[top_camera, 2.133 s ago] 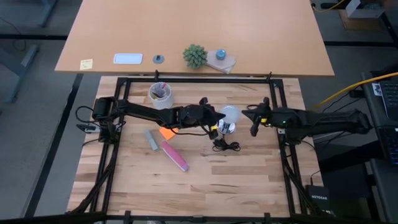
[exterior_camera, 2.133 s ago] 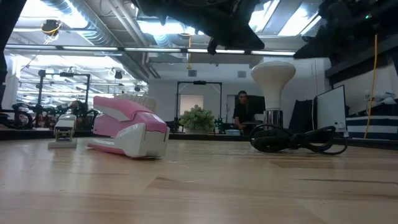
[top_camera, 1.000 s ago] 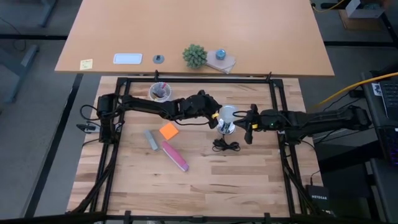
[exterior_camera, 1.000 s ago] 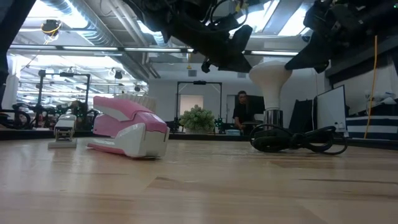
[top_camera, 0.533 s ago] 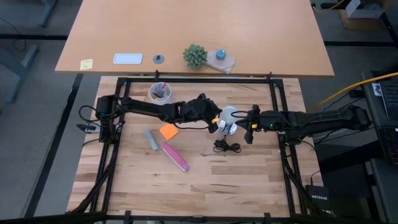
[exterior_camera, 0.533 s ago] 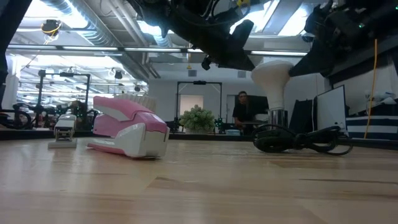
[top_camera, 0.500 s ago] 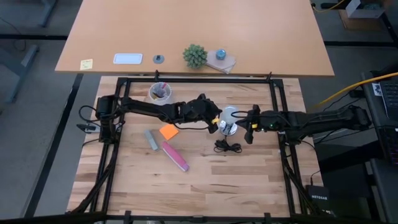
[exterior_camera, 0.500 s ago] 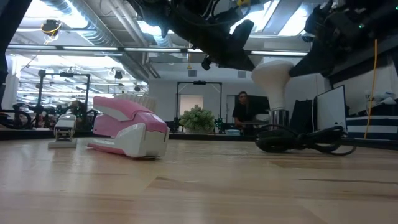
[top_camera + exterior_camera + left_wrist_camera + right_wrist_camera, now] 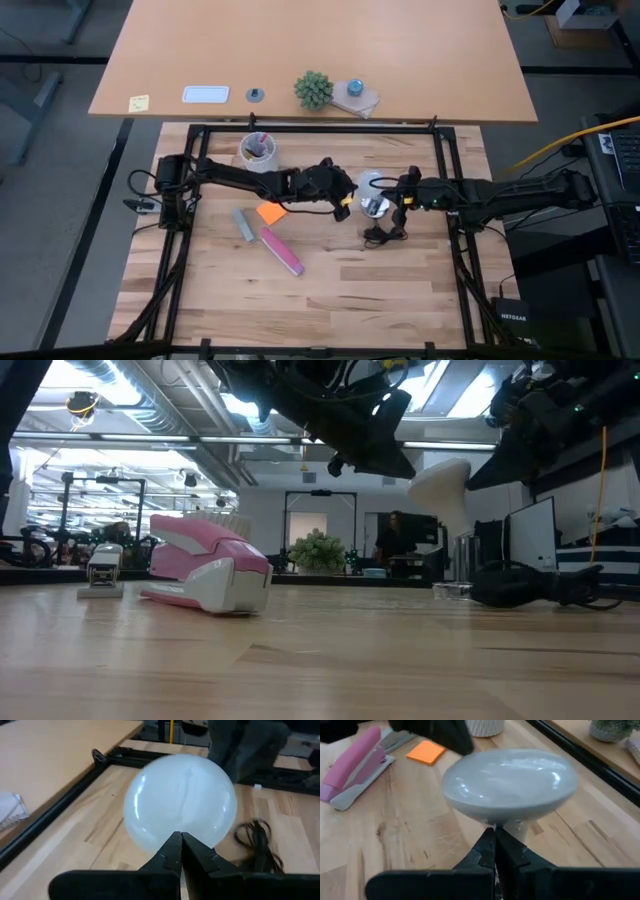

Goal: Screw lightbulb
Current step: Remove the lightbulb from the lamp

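Observation:
The white lightbulb (image 9: pixel 369 183) stands tilted in the shiny metal socket (image 9: pixel 376 207) at mid-table, its round top (image 9: pixel 440 480) leaning toward the table's left. The socket's black cord (image 9: pixel 385 236) lies coiled on the wood just nearer. My left gripper (image 9: pixel 347 196) is shut and comes level from the left to the bulb's top (image 9: pixel 180 800). My right gripper (image 9: pixel 400 195) is shut and comes from the right, its tips under the bulb's dome (image 9: pixel 510 777). My left gripper touches the round top's left side (image 9: pixel 176 827) with the free ends of its shut fingers, coming nearly level from the table's left. The bulb leans in its socket, nothing pinched. My right gripper lays its shut fingertips (image 9: pixel 495 836) against the bulb's narrowing neck (image 9: pixel 514 827) just under the dome, from the table's right, slanting slightly down.
A pink stapler (image 9: pixel 282 252), an orange sticky pad (image 9: pixel 270 212) and a grey bar (image 9: pixel 243 225) lie left of the bulb. A white cup with pens (image 9: pixel 257 150) stands at the far left. Black frame rails (image 9: pixel 320 128) border the table.
The bulb has tipped, its top leaning toward the table's left, while the socket and the coiled cord have slid toward the right edge. My left gripper has gone a little lower, staying shut beside the bulb's top.

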### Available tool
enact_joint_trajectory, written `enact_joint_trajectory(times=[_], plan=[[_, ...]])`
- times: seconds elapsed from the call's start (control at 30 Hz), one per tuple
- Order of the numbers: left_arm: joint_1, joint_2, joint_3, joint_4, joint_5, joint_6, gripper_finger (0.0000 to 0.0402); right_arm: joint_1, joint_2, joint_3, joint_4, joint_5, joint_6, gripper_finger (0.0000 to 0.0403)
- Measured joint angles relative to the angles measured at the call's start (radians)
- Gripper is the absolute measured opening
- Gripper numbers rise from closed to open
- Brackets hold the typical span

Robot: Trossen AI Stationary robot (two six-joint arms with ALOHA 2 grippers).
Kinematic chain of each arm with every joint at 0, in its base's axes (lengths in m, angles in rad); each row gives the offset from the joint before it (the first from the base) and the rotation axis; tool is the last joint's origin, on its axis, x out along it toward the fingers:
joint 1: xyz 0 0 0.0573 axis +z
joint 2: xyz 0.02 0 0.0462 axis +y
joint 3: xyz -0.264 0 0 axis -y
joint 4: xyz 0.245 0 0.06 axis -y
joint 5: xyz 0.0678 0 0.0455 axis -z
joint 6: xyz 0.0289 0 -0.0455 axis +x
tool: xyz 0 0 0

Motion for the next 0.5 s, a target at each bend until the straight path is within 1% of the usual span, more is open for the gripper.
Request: enact_joint_trajectory(times=[0.5], plan=[[0.0,0.002,0.0,0.007,-0.009,-0.007,0.0,0.0,0.013,0.0,0.011,-0.005,0.0,0.0003]])
